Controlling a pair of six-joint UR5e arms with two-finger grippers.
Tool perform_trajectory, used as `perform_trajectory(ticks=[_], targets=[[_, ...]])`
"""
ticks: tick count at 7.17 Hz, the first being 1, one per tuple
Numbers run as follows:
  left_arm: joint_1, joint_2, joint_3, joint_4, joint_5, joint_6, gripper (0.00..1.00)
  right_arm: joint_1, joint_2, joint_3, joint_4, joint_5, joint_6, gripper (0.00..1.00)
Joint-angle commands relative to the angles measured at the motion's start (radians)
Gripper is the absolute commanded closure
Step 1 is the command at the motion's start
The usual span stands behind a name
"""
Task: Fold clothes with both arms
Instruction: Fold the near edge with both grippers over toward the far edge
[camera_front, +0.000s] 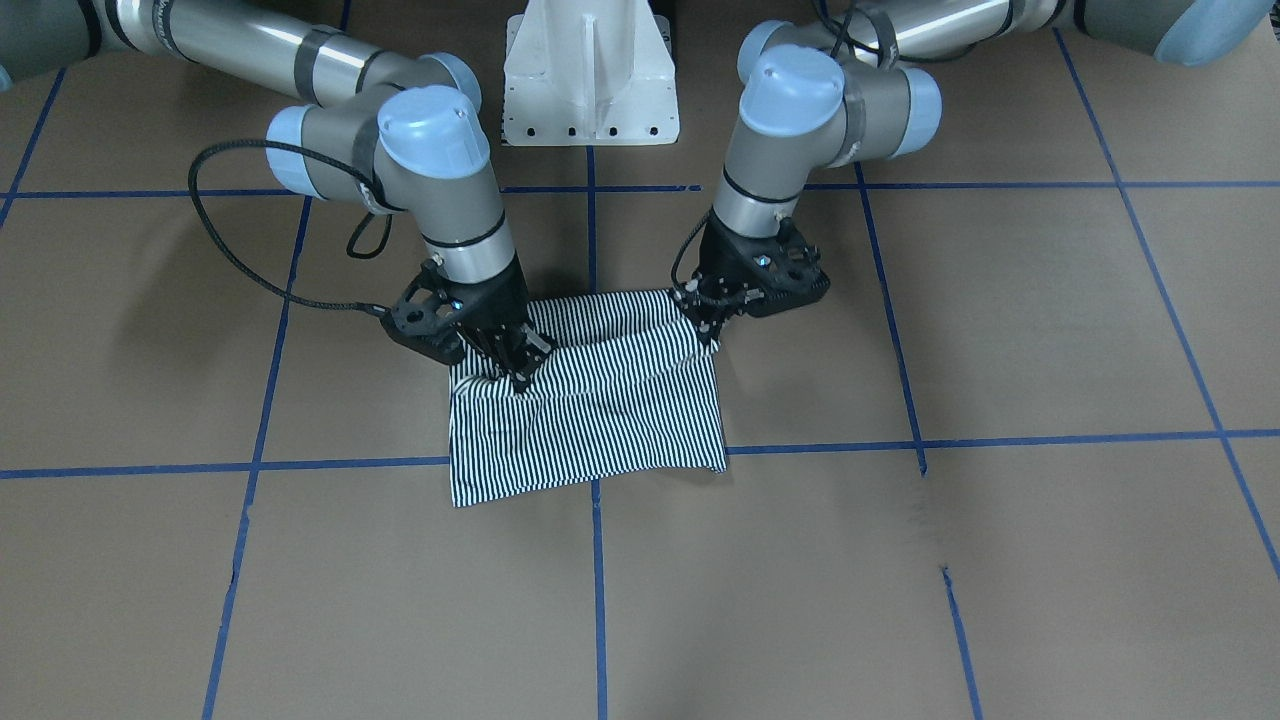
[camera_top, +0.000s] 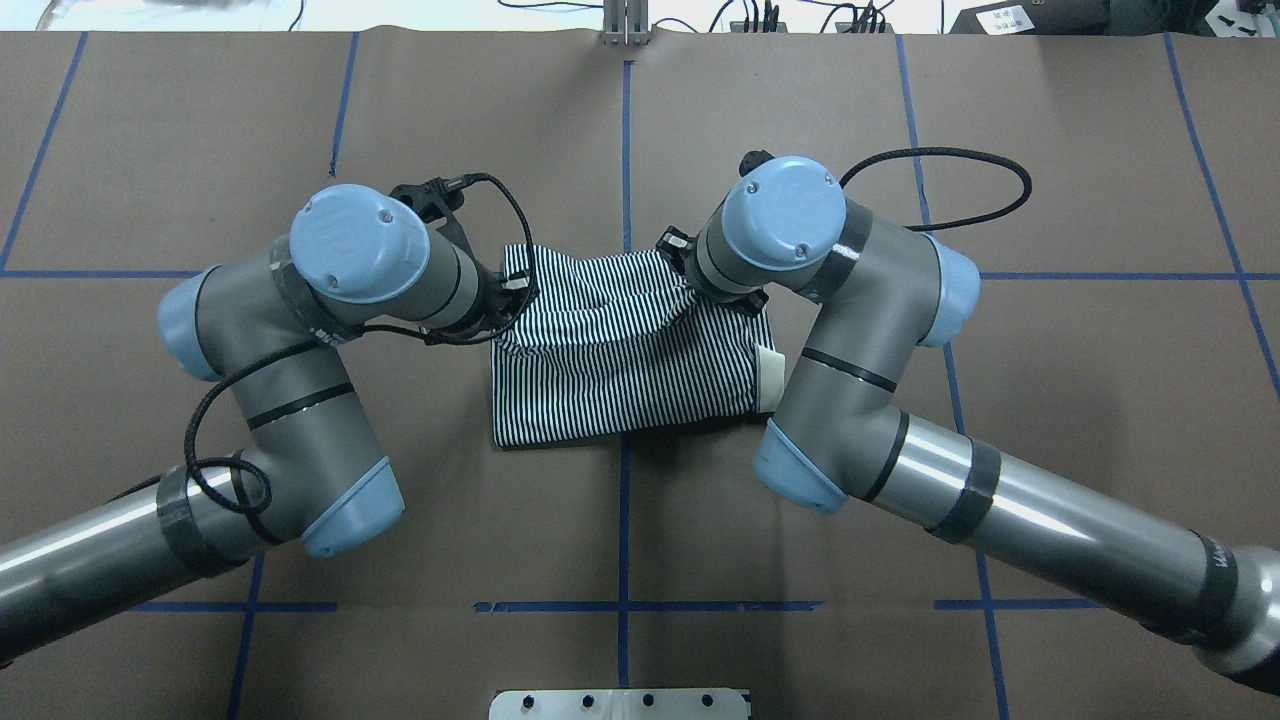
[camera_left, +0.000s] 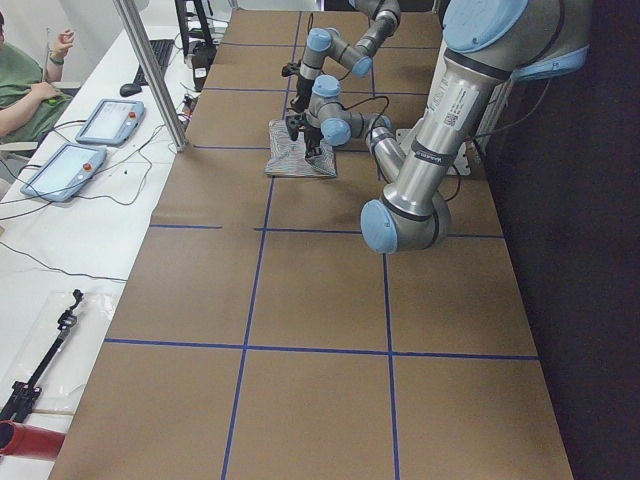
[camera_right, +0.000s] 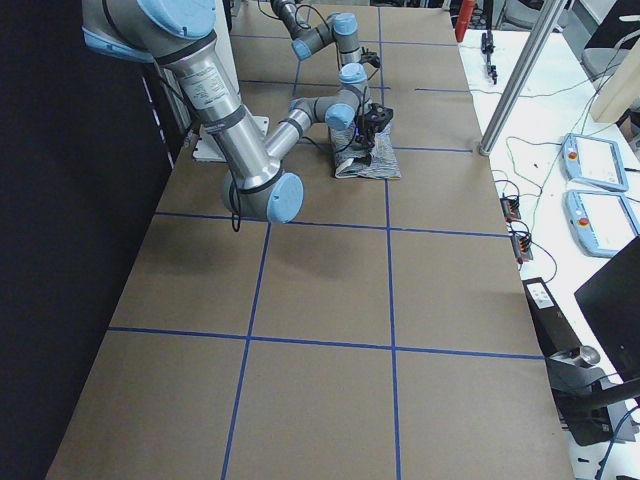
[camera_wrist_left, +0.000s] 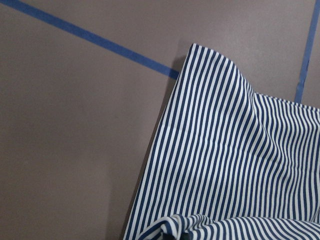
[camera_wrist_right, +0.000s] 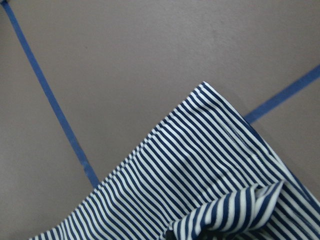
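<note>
OK, status, with all positions given relative to the pedestal base (camera_front: 590, 70).

Worktop (camera_front: 1000, 350): one, brown, with a blue tape grid. The pedestal base sits at its robot-side edge.

Arms: two. Left arm (camera_front: 790, 120) and right arm (camera_front: 430, 150) reach out past the pedestal base, one on each side of it, with wrists bent down over the cloth.

Polo shirt (camera_front: 600, 400): one, navy-and-white stripes. It lies straight out from the pedestal base, across the tape line that runs out from it.
- It's a compact rough rectangle, several layers by the look, with no sleeves sticking out.
- The top layer is puckered and lifted between the two grippers. The layers under it lie flat.

Progress, my read:
- Most folds are done and this is a late one, caught mid-fold.
- Left to do: lay the held layer down, release, smooth.
- I can't tell whether the flap is heading toward or away from the pedestal base.

Grippers: two.
- Left gripper (camera_front: 712, 328) is clamped on the shirt's edge on its own side of the pedestal line.
- Right gripper (camera_front: 517, 372) is pinched on fabric a little in from the opposite edge.
- Both wrist views show a bunched fold of stripes at the bottom of the shot; the fingers themselves are out of view.

Collar (camera_top: 768, 368): one cream patch peeking from the right-arm-side edge, toward the pedestal base. No buttons or logo visible.
</note>
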Motion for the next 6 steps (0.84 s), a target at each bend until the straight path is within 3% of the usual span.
perform_trajectory(ticks=[1, 3, 5, 6], targets=[[-0.109, -0.072, 0.216, -0.138, 0.000, 0.089, 0.00, 0.051, 0.129, -0.306, 0.178, -0.020, -0.007, 0.01], [-0.188, -0.074, 0.254, -0.145, -0.006, 0.211, 0.00, 0.140, 0.139, -0.349, 0.209, -0.003, -0.096, 0.00], [-0.208, -0.071, 0.254, -0.141, -0.032, 0.234, 0.00, 0.174, 0.162, -0.348, 0.203, 0.075, -0.166, 0.00], [-0.243, -0.062, 0.242, -0.130, -0.135, 0.289, 0.00, 0.171, 0.177, -0.339, 0.192, 0.113, -0.221, 0.00]])
